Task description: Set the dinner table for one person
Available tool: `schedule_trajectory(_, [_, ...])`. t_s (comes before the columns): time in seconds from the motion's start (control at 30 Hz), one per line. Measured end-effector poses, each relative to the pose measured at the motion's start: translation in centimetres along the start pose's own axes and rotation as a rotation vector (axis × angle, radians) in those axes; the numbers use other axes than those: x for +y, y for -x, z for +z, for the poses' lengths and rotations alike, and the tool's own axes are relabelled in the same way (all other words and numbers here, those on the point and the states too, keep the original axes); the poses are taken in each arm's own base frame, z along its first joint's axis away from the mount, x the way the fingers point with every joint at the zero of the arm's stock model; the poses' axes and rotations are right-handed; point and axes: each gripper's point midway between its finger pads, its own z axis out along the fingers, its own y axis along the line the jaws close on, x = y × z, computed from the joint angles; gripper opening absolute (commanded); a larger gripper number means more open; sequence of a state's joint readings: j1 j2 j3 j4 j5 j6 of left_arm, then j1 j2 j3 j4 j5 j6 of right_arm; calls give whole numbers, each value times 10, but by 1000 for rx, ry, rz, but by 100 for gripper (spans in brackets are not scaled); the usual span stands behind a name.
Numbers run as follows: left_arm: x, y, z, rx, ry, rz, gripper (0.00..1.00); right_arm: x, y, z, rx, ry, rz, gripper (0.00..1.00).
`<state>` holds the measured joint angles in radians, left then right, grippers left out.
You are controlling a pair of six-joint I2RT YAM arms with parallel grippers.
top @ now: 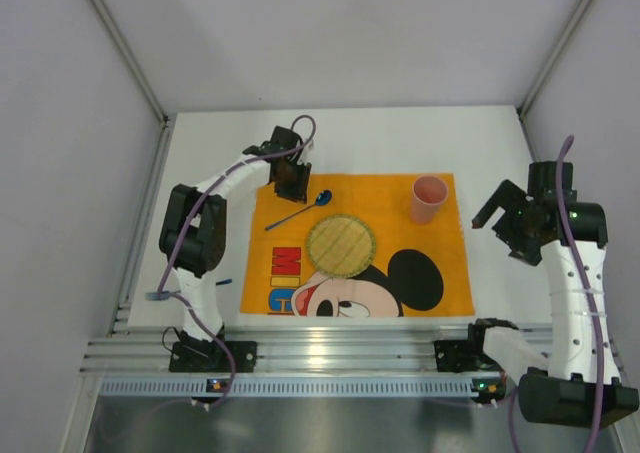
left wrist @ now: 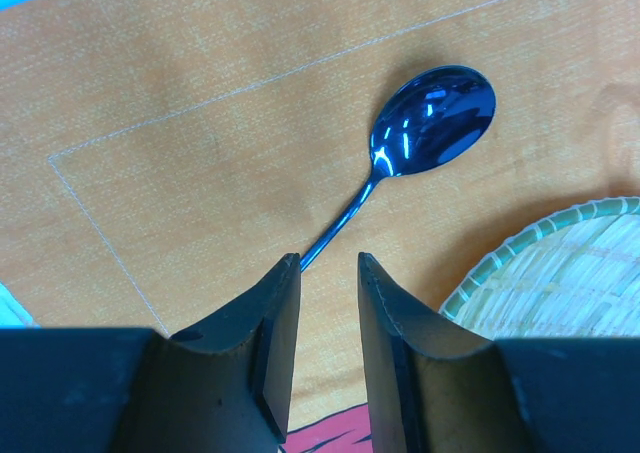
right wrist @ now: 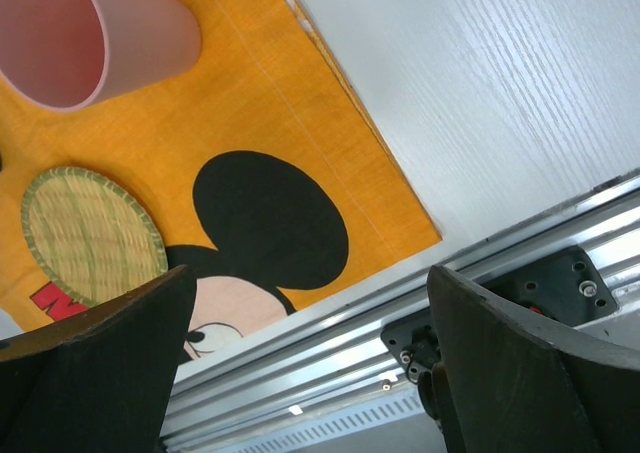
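The table (top: 400,138): plain white, flat, rectangular, lying level. In my top view it fills the centre of the frame, with its far edge across the upper middle and its near edge at the rail (top: 350,353) low down. Bare white shows in strips at top, left and right; the mat (top: 390,198) covers the middle. In my right wrist view it takes the upper right and shows fine straight grain lines.

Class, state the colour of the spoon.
The spoon is shiny dark blue, clearest in the left wrist view.
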<state>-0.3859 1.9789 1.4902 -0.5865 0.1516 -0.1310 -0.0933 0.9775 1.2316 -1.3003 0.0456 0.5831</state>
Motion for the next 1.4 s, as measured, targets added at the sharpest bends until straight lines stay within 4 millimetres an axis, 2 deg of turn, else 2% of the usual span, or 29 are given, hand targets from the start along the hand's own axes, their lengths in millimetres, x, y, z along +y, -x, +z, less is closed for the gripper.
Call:
schedule_trajectory(0.37, [-3, -3, 0, 4, 0, 22, 34, -2, 0, 1, -1, -8, -8, 100])
schedule_trajectory(0.57, [-6, -21, 24, 65, 36, 67, 31, -2, 1, 4, 10, -19, -15, 100])
schedule_trajectory(0.67, [-6, -19, 30, 61, 59, 83, 30, -2, 1, 5, 14, -23, -16, 100])
schedule_trajectory(0.77, [-4, -16, 32, 59, 82, 90, 27, -3, 1, 6, 15, -26, -16, 100])
schedule_trajectory(0.8, [-3, -15, 32, 59, 90, 90, 19, -3, 1, 6, 16, -26, -16, 100])
schedule_trajectory(0.93, [0, -10, 34, 64, 111, 84, 1, -3, 1, 6, 15, -27, -16, 100])
schedule_trajectory(1.4, [10, 2, 26, 70, 179, 77, 0, -4, -1, 9, 20, -30, -17, 100])
